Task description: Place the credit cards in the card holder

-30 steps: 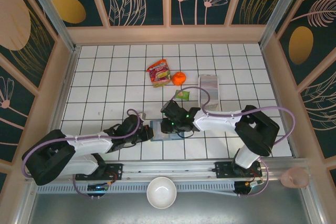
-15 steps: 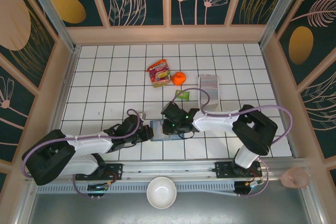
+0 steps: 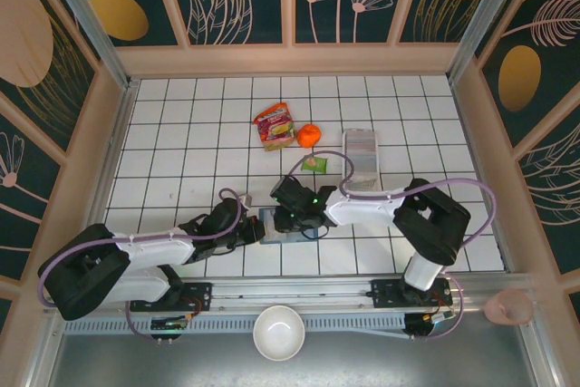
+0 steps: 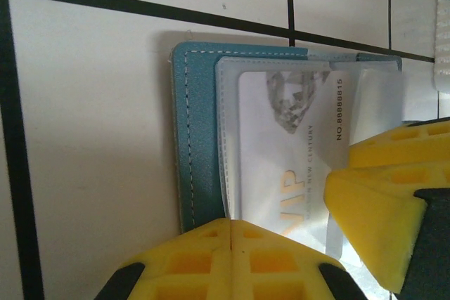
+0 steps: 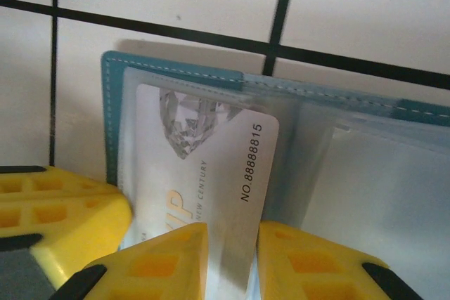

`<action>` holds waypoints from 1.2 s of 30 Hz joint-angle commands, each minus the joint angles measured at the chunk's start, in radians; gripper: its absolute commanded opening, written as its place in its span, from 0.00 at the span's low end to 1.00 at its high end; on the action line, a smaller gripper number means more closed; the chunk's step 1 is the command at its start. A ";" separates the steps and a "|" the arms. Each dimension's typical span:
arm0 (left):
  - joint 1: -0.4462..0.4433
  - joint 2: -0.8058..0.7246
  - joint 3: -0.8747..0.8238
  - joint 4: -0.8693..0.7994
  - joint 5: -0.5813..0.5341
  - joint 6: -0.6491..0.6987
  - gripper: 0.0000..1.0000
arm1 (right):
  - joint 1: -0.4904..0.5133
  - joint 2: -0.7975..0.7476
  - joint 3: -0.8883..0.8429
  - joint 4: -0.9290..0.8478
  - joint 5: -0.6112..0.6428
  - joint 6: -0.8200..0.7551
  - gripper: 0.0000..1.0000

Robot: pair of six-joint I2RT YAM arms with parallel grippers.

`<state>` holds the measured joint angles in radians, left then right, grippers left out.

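We note the card holder point(image 4: 199, 145) open on white tile point(image 4: 91, 103), lower centre of the overhead view. Right gripper point(image 5: 232, 258) is part open at the VIP card point(image 5: 211, 166) lying on it; left gripper point(image 4: 230, 244) fingers pressed together at its edge.

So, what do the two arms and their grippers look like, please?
Both the left arm and the right arm have white links between bulky black joints, and a lilac cable loops along each. The left gripper and the right gripper carry bright yellow fingers with square moulded pockets on black mounts.
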<state>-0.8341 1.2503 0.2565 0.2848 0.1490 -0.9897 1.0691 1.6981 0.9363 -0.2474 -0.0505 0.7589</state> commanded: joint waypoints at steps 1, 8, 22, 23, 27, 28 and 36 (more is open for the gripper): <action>-0.004 0.005 -0.023 -0.005 0.004 -0.007 0.04 | 0.017 0.028 0.039 -0.021 0.015 -0.017 0.25; -0.003 -0.002 -0.028 0.000 0.002 -0.010 0.06 | 0.034 0.039 0.051 0.006 -0.014 -0.009 0.25; -0.005 -0.022 -0.029 0.003 -0.010 -0.026 0.08 | 0.049 -0.029 0.022 -0.026 0.014 0.021 0.28; -0.002 -0.022 -0.028 0.002 -0.009 -0.026 0.09 | 0.050 -0.031 0.025 -0.028 0.014 0.021 0.29; -0.004 -0.034 -0.026 -0.011 -0.012 -0.026 0.11 | 0.049 -0.067 0.027 -0.063 0.053 0.020 0.32; -0.003 -0.041 -0.025 -0.015 -0.013 -0.025 0.14 | 0.049 -0.084 0.023 -0.073 0.062 0.024 0.35; -0.002 -0.120 -0.020 -0.060 -0.032 -0.027 0.37 | 0.051 -0.216 -0.075 -0.122 0.118 0.093 0.36</action>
<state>-0.8345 1.1580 0.2409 0.2569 0.1307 -1.0138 1.1099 1.5177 0.9062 -0.3180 0.0242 0.8036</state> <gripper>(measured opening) 0.360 0.362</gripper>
